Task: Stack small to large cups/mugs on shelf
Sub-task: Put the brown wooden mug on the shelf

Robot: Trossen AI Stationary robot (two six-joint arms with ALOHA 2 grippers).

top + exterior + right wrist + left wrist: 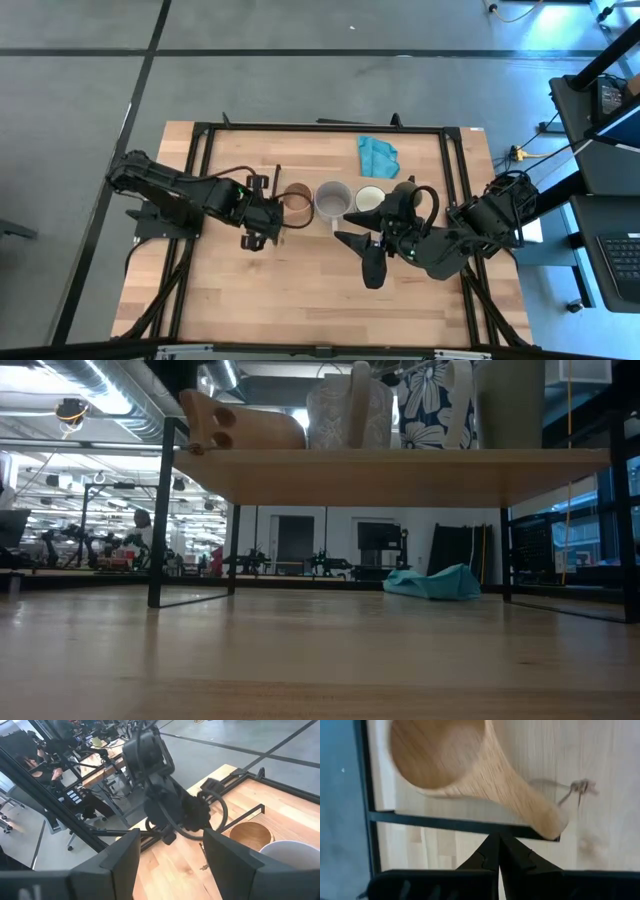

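Observation:
The shelf (400, 475) carries all four cups in a row, each standing on its base. They are the brown wooden cup (255, 428), the grey mug (345, 412), the white cup (432, 405) and the olive-green cup (515, 405). In the high view I see the wooden cup (297, 199), the grey mug (333, 200) and the white cup (370, 198). My right arm partly hides the olive cup there. My left gripper (256, 238) is shut and empty, just left of the wooden cup's handle (540, 815). My right gripper (371, 268) is open and empty, near of the shelf.
A teal cloth (377, 154) lies on the table behind the shelf. The shelf's black wire leg (445, 822) runs just ahead of my left fingertips. A thin cord loop (577, 787) trails from the wooden handle's end. A black frame (320, 128) rims the table.

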